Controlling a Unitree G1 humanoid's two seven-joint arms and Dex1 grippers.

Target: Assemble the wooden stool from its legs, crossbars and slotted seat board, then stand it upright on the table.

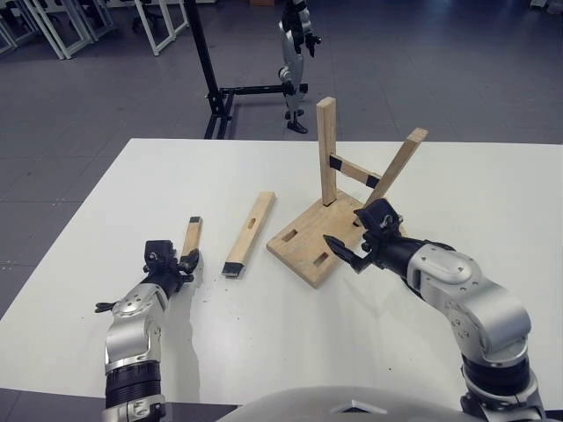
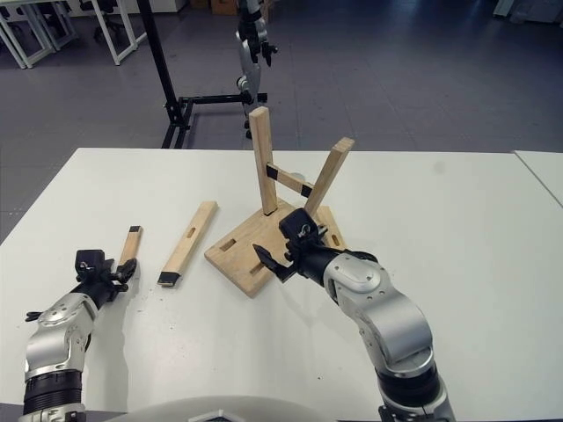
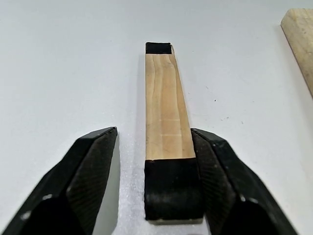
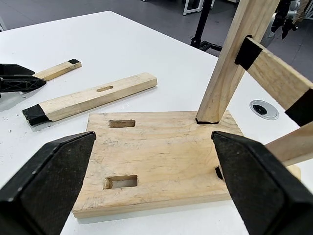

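The slotted seat board (image 1: pixel 299 242) lies flat on the white table (image 1: pixel 264 352). Two legs (image 1: pixel 326 149) (image 1: pixel 398 167) stand in its far slots, joined by a black-tipped crossbar (image 1: pixel 352 169). Two slots (image 4: pixel 122 123) near its front edge are bare. My right gripper (image 1: pixel 352 244) hovers open just above the board's near right edge, holding nothing. A loose slotted leg (image 1: pixel 250 233) lies left of the board. Further left lies a short crossbar (image 3: pixel 164 117); my left gripper (image 3: pixel 154 137) is open with its fingers (image 3: pixel 93 166) on either side of the bar's near black end.
A round grommet (image 4: pixel 264 109) is set in the table behind the board. Past the table's far edge stand a black metal frame (image 1: pixel 211 79) and another robot (image 1: pixel 295 53). Bare table stretches right of the stool parts and along the front.
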